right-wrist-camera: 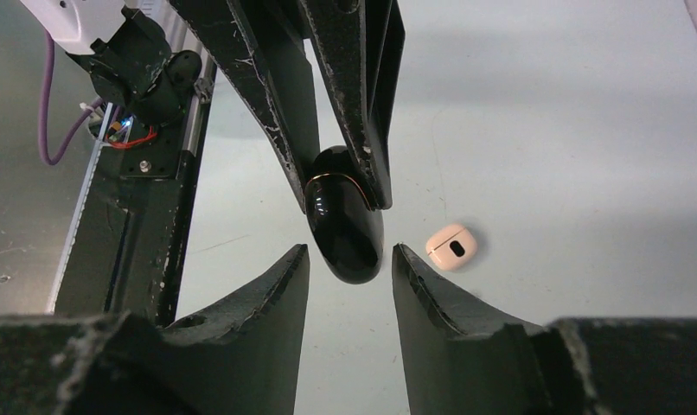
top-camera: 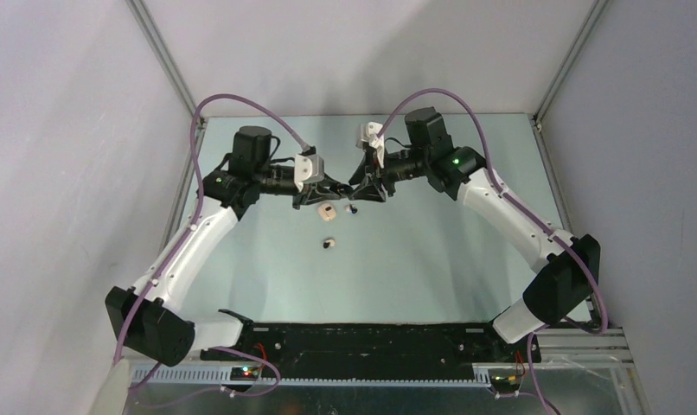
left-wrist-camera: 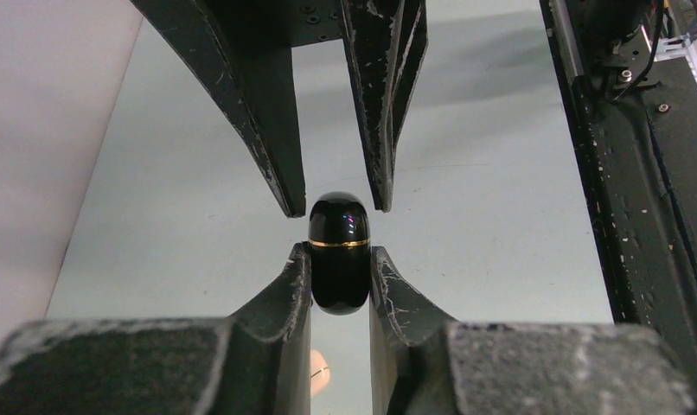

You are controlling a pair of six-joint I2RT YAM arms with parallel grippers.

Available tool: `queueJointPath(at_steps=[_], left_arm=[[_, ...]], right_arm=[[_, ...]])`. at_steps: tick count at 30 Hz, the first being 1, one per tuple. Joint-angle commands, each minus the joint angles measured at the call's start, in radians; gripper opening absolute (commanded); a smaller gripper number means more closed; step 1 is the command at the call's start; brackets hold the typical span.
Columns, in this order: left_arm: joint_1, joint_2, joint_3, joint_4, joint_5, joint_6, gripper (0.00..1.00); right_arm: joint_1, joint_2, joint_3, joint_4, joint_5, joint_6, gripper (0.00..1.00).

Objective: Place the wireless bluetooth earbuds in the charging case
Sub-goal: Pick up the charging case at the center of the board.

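Left gripper [left-wrist-camera: 339, 255] clamps black case [right-wrist-camera: 345, 229]; right gripper [right-wrist-camera: 350, 255] open around tip.

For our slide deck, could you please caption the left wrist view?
The left gripper clamps a glossy black, gold-banded capsule while the open right gripper flanks its far end.

Tabletop [top-camera: 431, 268], walls [top-camera: 60, 130], prob. alu frame [top-camera: 165, 54]

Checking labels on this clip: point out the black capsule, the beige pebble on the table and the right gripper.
black capsule [left-wrist-camera: 339, 270]: left wrist view, glossy body below the gold band.
beige pebble [right-wrist-camera: 450, 245]: right wrist view, top face beside its dark oval.
right gripper [right-wrist-camera: 350, 252]: right wrist view, midway between its two fingertips.
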State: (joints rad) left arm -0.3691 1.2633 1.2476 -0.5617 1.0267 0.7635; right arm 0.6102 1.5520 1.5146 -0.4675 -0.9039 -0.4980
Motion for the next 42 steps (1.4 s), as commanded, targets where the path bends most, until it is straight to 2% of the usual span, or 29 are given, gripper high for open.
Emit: queueJointPath(at_steps=[1, 9, 11, 12, 13, 14, 16, 18, 22, 25, 30, 35, 42], left_arm=[[-0.004, 0.002, 0.058, 0.035, 0.034, -0.033, 0.16], [-0.005, -0.003, 0.052, 0.049, 0.028, -0.066, 0.16], [-0.006, -0.002, 0.05, 0.052, 0.026, -0.079, 0.17], [-0.005, -0.002, 0.049, 0.052, 0.023, -0.089, 0.2], [-0.008, -0.001, 0.053, 0.053, 0.008, -0.099, 0.23], [-0.009, 0.001, 0.056, 0.058, -0.012, -0.141, 0.35], [-0.015, 0.004, 0.068, 0.059, -0.075, -0.207, 0.53], [-0.014, -0.013, 0.059, 0.06, -0.113, -0.227, 0.6], [-0.015, -0.066, -0.002, 0.06, -0.154, -0.211, 0.74], [-0.014, -0.064, -0.025, 0.06, -0.156, -0.216, 0.73], [-0.015, -0.015, -0.012, 0.06, -0.075, -0.214, 0.62], [-0.015, 0.026, 0.001, 0.06, -0.012, -0.193, 0.63], [-0.017, 0.057, 0.019, 0.061, 0.031, -0.175, 0.59]], right_arm=[[0.014, -0.011, -0.003, 0.044, -0.002, 0.018, 0.44], [0.033, -0.007, -0.018, 0.058, 0.02, 0.028, 0.43], [0.033, -0.007, -0.018, 0.068, 0.023, 0.037, 0.36], [0.033, -0.006, -0.017, 0.068, 0.026, 0.038, 0.27], [0.033, -0.007, -0.016, 0.066, 0.028, 0.036, 0.23], [0.033, -0.008, -0.011, 0.055, 0.031, 0.032, 0.14], [0.029, -0.018, 0.0, 0.019, 0.032, 0.011, 0.05], [0.024, -0.033, 0.016, -0.05, 0.033, -0.031, 0.01], [0.018, -0.057, 0.065, -0.225, 0.077, -0.135, 0.0], [0.017, -0.065, 0.098, -0.309, 0.113, -0.149, 0.0], [0.022, -0.071, 0.129, -0.344, 0.172, -0.125, 0.0], [0.032, -0.045, 0.173, -0.321, 0.223, -0.075, 0.0], [0.054, -0.014, 0.199, -0.294, 0.274, -0.027, 0.0]])
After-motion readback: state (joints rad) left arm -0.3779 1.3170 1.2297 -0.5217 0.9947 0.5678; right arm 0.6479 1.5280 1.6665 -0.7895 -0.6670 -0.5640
